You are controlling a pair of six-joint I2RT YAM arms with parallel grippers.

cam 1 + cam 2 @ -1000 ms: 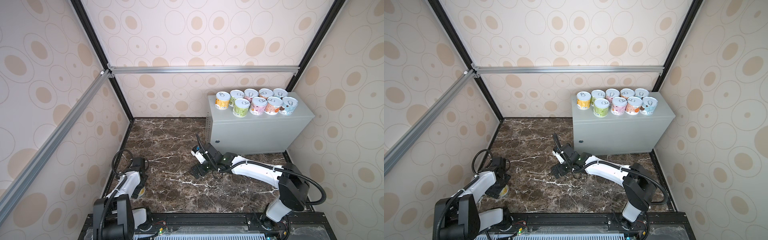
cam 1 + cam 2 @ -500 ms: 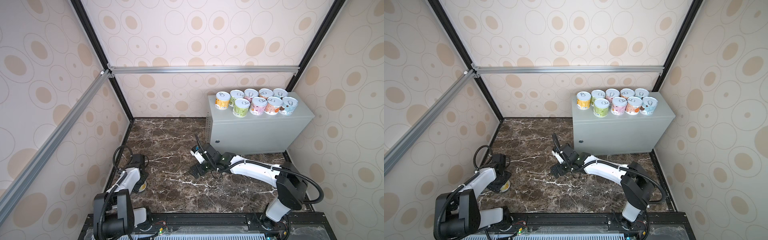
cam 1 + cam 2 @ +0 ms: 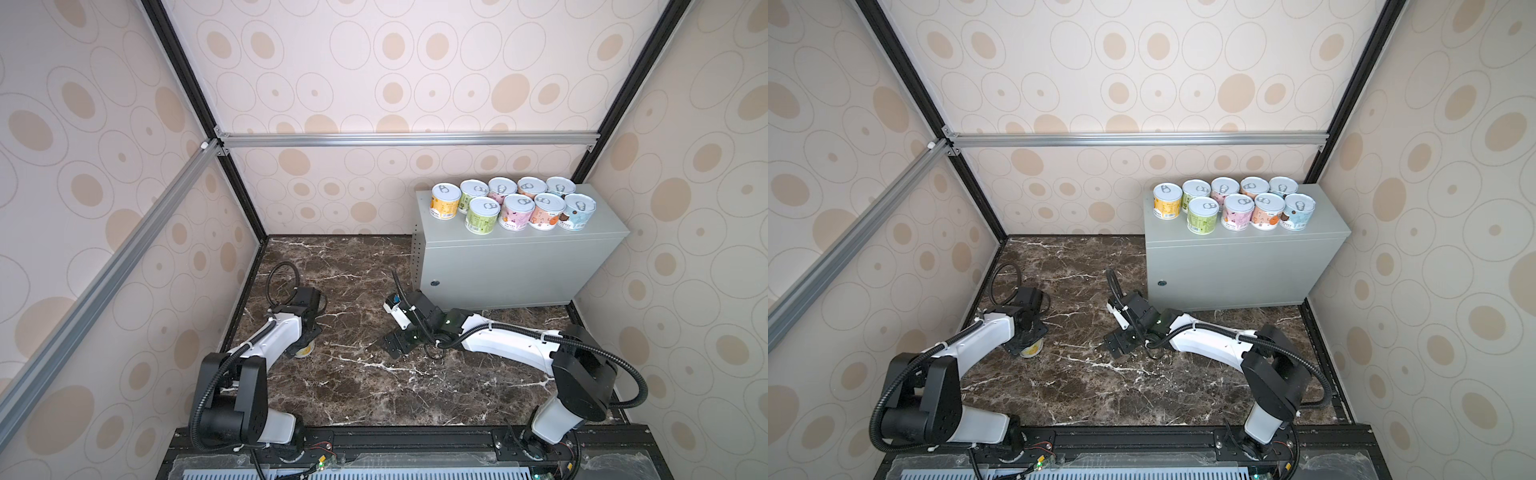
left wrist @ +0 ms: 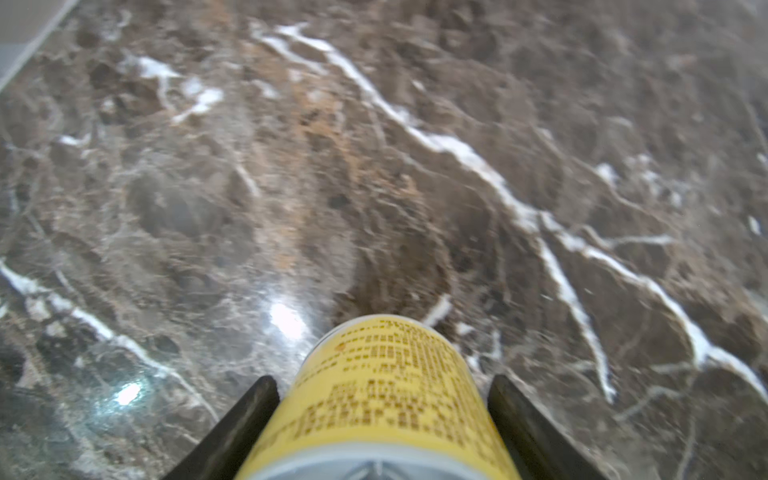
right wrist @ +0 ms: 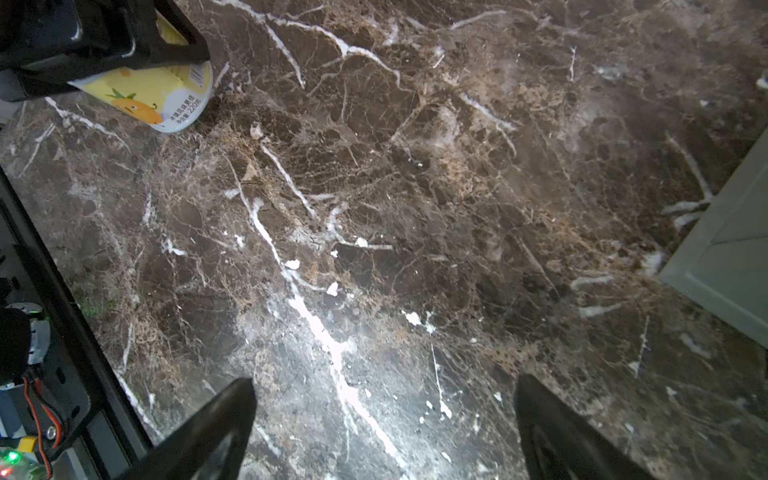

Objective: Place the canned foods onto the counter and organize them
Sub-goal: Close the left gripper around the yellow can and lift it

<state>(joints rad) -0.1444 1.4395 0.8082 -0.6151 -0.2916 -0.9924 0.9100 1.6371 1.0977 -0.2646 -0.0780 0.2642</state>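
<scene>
The left fingers (image 4: 249, 419) have just clamped the last yellow tin (image 4: 386, 395); right fingers (image 5: 208, 432) gape empty.

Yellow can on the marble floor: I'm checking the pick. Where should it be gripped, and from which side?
Grip the yellow can across its round label wall, coming down from above the lid: it stands upright, and its short curved sides suit opposed fingers. The left gripper straddles it that way.
</scene>
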